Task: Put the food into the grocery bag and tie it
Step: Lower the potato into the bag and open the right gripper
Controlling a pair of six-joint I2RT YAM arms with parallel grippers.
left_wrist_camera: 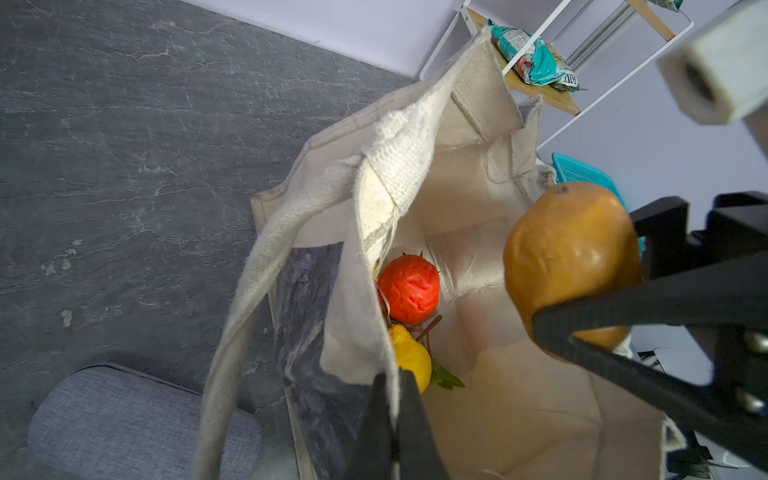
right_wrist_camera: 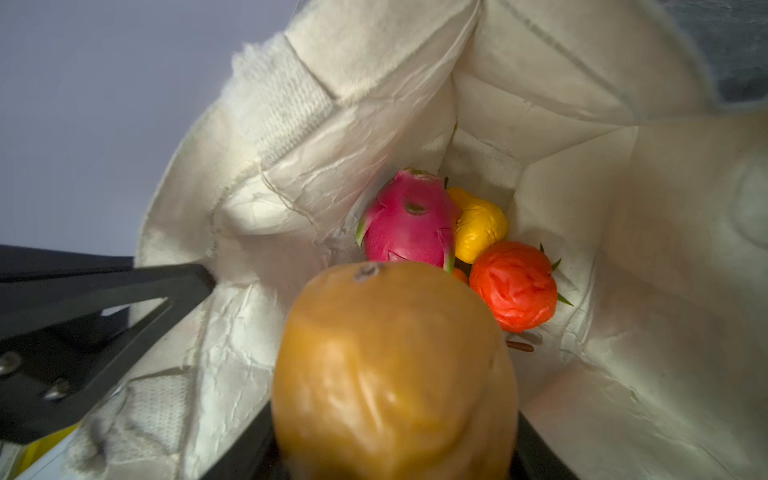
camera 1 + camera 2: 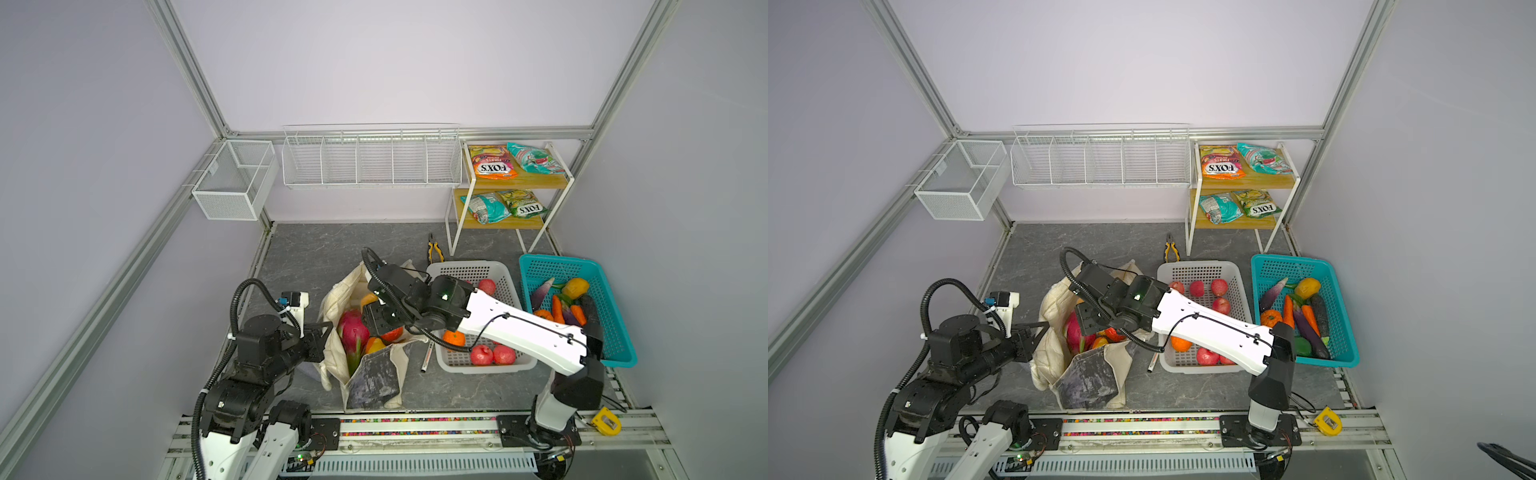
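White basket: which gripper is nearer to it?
Right. The right gripper, holding a fruit over the bag, hangs just beside the basket; the left gripper grips the bag's opposite rim, farther away.

Both top views: mounted high, looking steeply down and toward the back wall (image 3: 374,62); wide, whole tabletop (image 3: 316,249) in frame. Near-identical pair, scene shifted slightly sideways between them. Grocery bag (image 3: 374,380) sits lower centre of frame in both. Left wrist view: close, beside the bag's rim, looking down into its mouth. Right wrist view: closer, over the mouth, facing straight in. Both wrist views share the red-orange crinkled fruit (image 1: 409,289) and the tan-orange fruit (image 1: 569,257), the latter very near each lens.
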